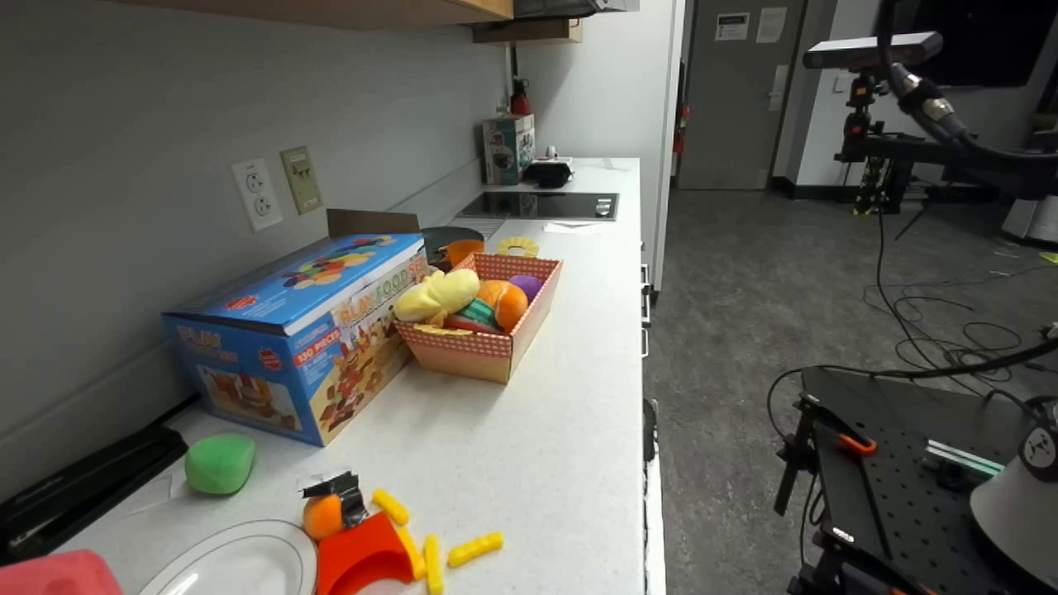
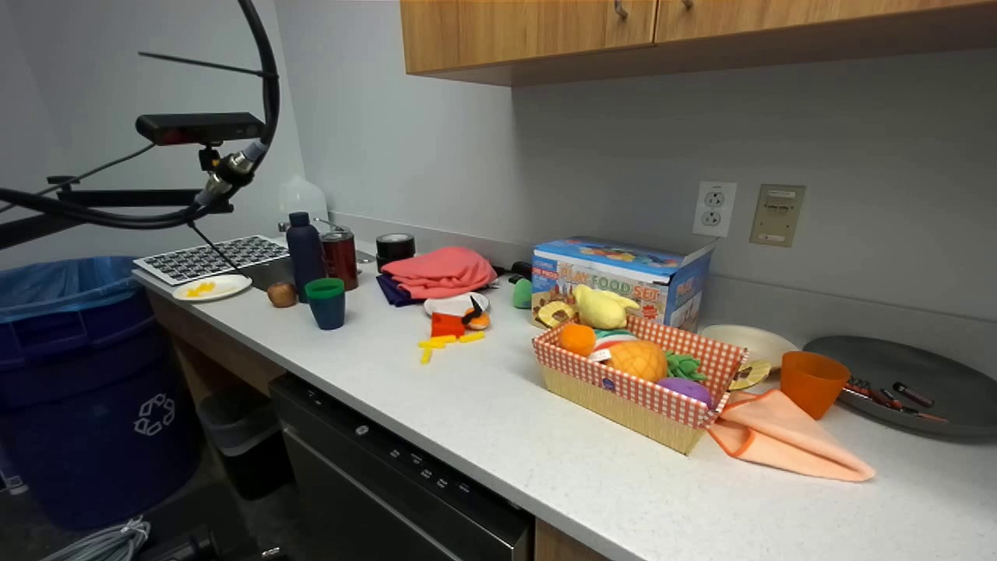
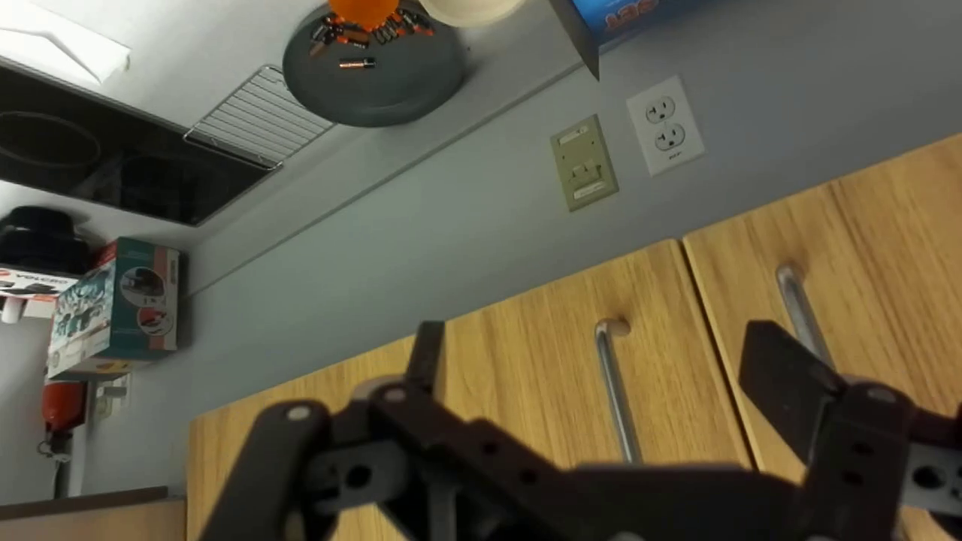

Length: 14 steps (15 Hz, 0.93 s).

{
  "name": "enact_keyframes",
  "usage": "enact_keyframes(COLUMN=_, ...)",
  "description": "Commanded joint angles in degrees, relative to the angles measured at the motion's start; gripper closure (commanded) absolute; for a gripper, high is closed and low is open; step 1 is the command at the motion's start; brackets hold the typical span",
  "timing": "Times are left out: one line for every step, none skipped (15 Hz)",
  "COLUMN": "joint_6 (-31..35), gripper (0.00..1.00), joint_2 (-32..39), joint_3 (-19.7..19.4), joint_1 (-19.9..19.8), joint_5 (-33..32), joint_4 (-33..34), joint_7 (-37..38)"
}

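My gripper (image 3: 594,353) is open in the wrist view, its two black fingers wide apart with nothing between them. It faces a wooden wall cabinet (image 3: 541,376), which also shows in an exterior view (image 2: 537,39). A metal handle (image 3: 618,391) on one door appears in the gap between the fingers. A second handle (image 3: 803,312) on the neighbouring door is seen just past the fingertip at the right. I cannot tell the distance to the doors; no contact shows. Both doors look shut. The gripper itself is out of view in both exterior views.
On the counter stand a checked basket (image 2: 623,397) of toy food, a blue box (image 1: 248,330), a dark pan (image 3: 376,75) with batteries, an orange cup (image 2: 812,382) and a cooktop (image 1: 537,205). A bottle (image 2: 304,253) and green cup (image 2: 325,304) stand further along.
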Motion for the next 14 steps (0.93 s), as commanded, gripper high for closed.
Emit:
enact_keyframes(joint_6=1.40, gripper=0.00, joint_2=6.58, joint_3=0.36, joint_1=-0.65, joint_5=-5.48, joint_4=7.81, joint_7=5.13)
enact_keyframes(joint_6=1.71, gripper=0.00, joint_2=7.90, joint_3=0.29, joint_1=-0.70, joint_5=-7.59, joint_4=9.16, joint_7=6.92)
enact_keyframes(joint_6=1.90, gripper=0.00, joint_2=9.11, joint_3=0.01, joint_1=-0.52, joint_5=-9.68, joint_4=10.34, joint_7=8.44)
enact_keyframes(joint_6=1.91, gripper=0.00, joint_2=10.18, joint_3=-0.38, joint_1=-0.22, joint_5=-11.71, joint_4=11.32, joint_7=9.87)
enact_keyframes(joint_6=1.79, gripper=0.00, joint_2=11.13, joint_3=-0.80, joint_1=0.12, joint_5=-13.58, joint_4=12.21, joint_7=11.27)
enact_keyframes(joint_6=1.61, gripper=0.00, joint_2=12.12, joint_3=-1.29, joint_1=0.55, joint_5=-15.25, joint_4=13.02, joint_7=12.42)
enact_keyframes(joint_6=1.54, gripper=0.00, joint_2=13.04, joint_3=-1.78, joint_1=0.99, joint_5=-16.75, joint_4=13.74, joint_7=13.40)
enact_keyframes(joint_6=1.23, gripper=0.00, joint_2=13.95, joint_3=-2.24, joint_1=1.45, joint_5=-18.10, joint_4=14.46, joint_7=14.19)
enact_keyframes(joint_6=1.00, gripper=0.00, joint_2=14.66, joint_3=-2.77, joint_1=1.96, joint_5=-19.10, joint_4=15.03, joint_7=14.74)
enact_keyframes(joint_6=0.78, gripper=0.00, joint_2=15.26, joint_3=-3.37, joint_1=2.61, joint_5=-19.40, joint_4=15.56, joint_7=14.83)
enact_keyframes(joint_6=0.54, gripper=0.00, joint_2=15.63, joint_3=-3.93, joint_1=3.19, joint_5=-19.57, joint_4=15.89, joint_7=14.93)
enact_keyframes(joint_6=0.13, gripper=0.00, joint_2=15.86, joint_3=-4.36, joint_1=3.72, joint_5=-19.83, joint_4=16.15, joint_7=15.34)
enact_keyframes(joint_6=-0.43, gripper=0.00, joint_2=16.13, joint_3=-4.78, joint_1=4.21, joint_5=-20.13, joint_4=16.48, joint_7=15.80)
enact_keyframes(joint_6=-1.08, gripper=0.00, joint_2=15.76, joint_3=-5.23, joint_1=4.51, joint_5=-20.71, joint_4=16.07, joint_7=16.50)
